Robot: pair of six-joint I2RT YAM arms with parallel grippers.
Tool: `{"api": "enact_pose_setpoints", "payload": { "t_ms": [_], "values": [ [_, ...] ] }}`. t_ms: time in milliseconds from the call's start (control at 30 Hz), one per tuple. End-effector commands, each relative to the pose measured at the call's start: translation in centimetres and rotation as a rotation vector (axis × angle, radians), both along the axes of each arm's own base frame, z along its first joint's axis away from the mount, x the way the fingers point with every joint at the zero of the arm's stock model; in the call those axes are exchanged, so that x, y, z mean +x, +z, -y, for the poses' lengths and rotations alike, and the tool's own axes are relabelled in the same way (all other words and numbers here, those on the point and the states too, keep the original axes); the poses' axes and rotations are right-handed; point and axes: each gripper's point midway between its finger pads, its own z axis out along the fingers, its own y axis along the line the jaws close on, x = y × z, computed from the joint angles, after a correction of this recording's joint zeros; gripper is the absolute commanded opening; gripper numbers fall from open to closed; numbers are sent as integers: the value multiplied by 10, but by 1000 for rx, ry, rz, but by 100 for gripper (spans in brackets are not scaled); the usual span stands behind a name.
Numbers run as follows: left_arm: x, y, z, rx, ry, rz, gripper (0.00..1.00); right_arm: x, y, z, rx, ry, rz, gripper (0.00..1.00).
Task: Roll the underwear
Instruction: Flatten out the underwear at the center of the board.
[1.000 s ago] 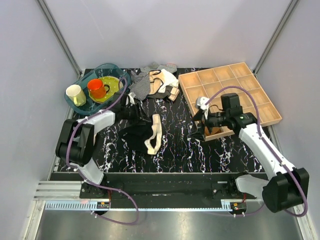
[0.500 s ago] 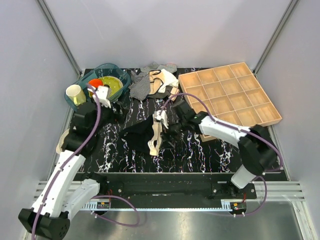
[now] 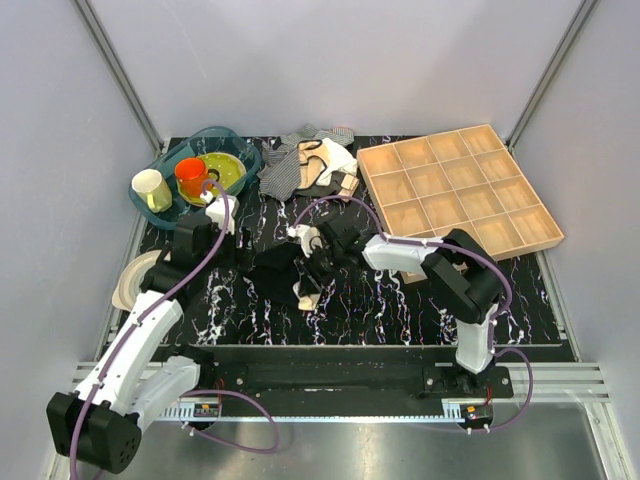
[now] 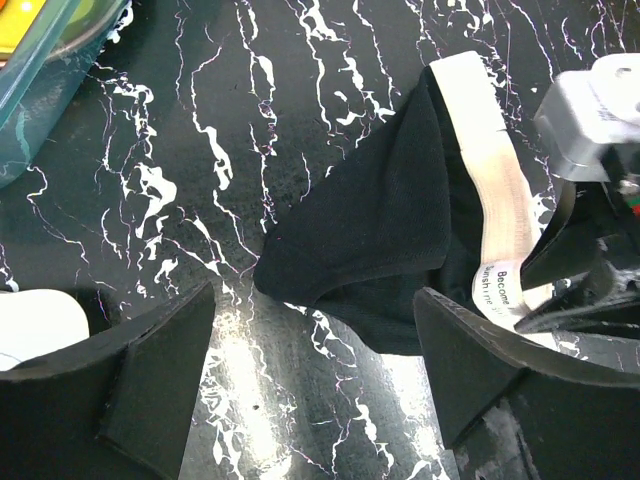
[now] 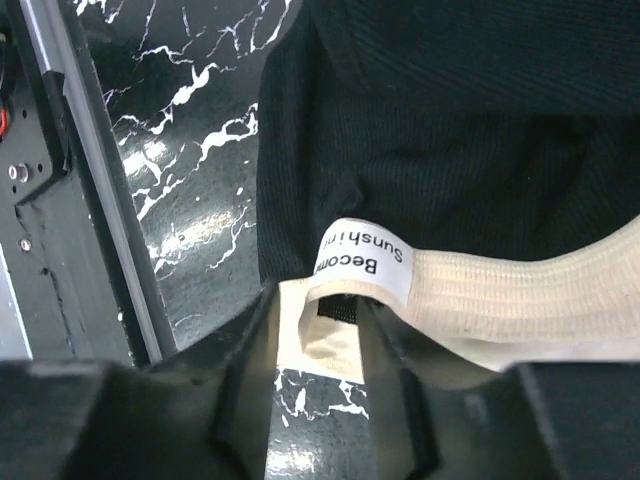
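Grey panels wall in a black tabletop veined with white. The biggest thing on it is a wooden tray of square compartments in the far right corner. Over in the far left corner sits a clear blue basin, and a heap of mixed cloth, some of it striped, lies at the middle of the far edge.

The underwear lies loose and unrolled about the middle of the tabletop, black with a cream waistband along its right side. A white plate pokes out by the left edge, half under the left arm.

The left claw hangs well above the table by the garment's left side, fingers spread wide and touching nothing. The right claw has come in low from the right, and its fingers flank the folded near end of the waistband. Whether they actually press on it, I can't tell.

Inside the basin are a yellow-green plate, an orange cup and a cream cup. A small white printed label wraps the waistband right at the right claw.
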Motion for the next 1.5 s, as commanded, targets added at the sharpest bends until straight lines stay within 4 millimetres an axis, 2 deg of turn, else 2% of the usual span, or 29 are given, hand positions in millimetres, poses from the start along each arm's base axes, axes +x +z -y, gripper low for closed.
{"api": "enact_pose_setpoints", "payload": {
  "t_ms": [0,33,67,133,167,200,233,267,333,400,433,467,633,733,867,933,1067,1133,1167,1200,1233,1267,1300,1367,1400,1467],
  "values": [
    [8,21,8,-24,-50,73,84,16,11,-15,4,-57,46,32],
    [7,21,12,-31,-70,72,84,16,10,-11,-11,-61,54,19],
    [7,21,16,-37,-99,78,84,19,17,-7,-14,-61,92,13],
    [1,14,30,-76,-177,56,84,13,20,6,-51,-39,112,4],
    [2,14,33,-68,-214,68,84,14,31,12,-53,-15,170,3],
    [-1,12,41,-89,-261,59,84,11,32,20,-70,3,183,3],
    [-2,5,47,-94,-292,34,84,3,28,35,-119,26,165,1],
    [-2,3,52,-91,-320,25,84,3,32,41,-125,59,196,1],
    [-3,-10,65,-60,-373,-23,84,-6,24,60,-173,82,155,0],
    [-6,-19,73,-25,-409,-53,84,-9,22,69,-155,101,110,0],
    [-9,-18,84,-15,-447,-57,84,-15,24,70,-129,117,67,0],
    [-9,-28,88,2,-464,-89,84,-10,23,76,-120,113,54,0],
    [-12,-39,118,13,-552,-144,85,-3,29,84,-103,105,6,0],
    [-18,-51,131,26,-585,-200,85,-3,28,87,-99,101,-23,0],
    [-25,-57,140,20,-603,-228,85,0,25,89,-104,97,-39,0],
    [-24,-65,137,39,-584,-246,84,0,24,90,-105,97,-49,0],
    [-21,-81,132,83,-536,-312,75,1,25,90,-105,97,-54,0],
    [-14,-88,124,128,-482,-344,53,2,27,91,-103,94,-48,0],
    [-12,-90,120,139,-460,-356,36,3,27,91,-104,90,-48,0],
    [-4,-92,109,156,-401,-362,6,2,27,92,-106,91,-50,0],
    [-2,-93,100,162,-359,-385,0,4,27,94,-109,87,-48,0],
    [5,-91,91,166,-324,-378,0,5,27,95,-110,85,-46,0],
    [17,-90,72,141,-225,-387,0,5,27,95,-115,84,-48,0],
    [29,-81,56,92,-149,-362,0,5,27,97,-120,83,-46,0],
    [40,-78,38,70,-84,-353,0,6,27,99,-123,78,-45,0],
    [49,-76,28,34,-42,-346,0,7,26,100,-130,76,-44,0]
  ]
}}
